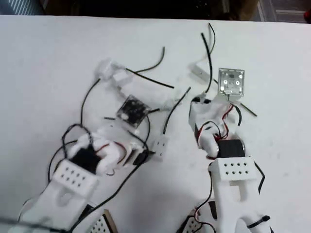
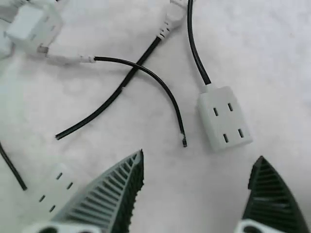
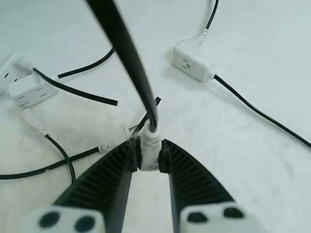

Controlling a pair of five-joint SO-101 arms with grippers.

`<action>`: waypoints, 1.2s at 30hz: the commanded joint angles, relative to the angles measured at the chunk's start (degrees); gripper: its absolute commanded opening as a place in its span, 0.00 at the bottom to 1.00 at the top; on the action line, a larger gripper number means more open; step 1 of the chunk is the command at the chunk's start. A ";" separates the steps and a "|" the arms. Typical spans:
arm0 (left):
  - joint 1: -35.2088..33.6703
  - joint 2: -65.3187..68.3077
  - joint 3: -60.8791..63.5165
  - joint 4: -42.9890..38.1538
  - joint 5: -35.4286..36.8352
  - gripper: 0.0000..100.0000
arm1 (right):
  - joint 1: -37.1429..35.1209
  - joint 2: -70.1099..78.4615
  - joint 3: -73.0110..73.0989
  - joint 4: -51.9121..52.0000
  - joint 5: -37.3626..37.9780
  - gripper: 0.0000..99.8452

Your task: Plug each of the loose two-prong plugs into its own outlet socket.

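Observation:
My right gripper is shut on a white two-prong plug whose black cable rises toward the camera. Farther out on the table lies a white outlet socket, apart from the held plug. My left gripper stands open just above the table with nothing between its fingers. Just beyond its fingertips rests a white outlet block with two pairs of slots; in the high view this block lies at the centre. Another loose white plug lies farther off.
A second slotted socket lies beside one left finger. More white plug and socket pieces sit at the back left, another at the back centre. Loose black cables cross the white table.

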 commanded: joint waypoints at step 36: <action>7.08 52.00 -32.00 -2.99 -24.26 0.30 | 1.19 -0.84 0.44 -1.36 -0.62 0.02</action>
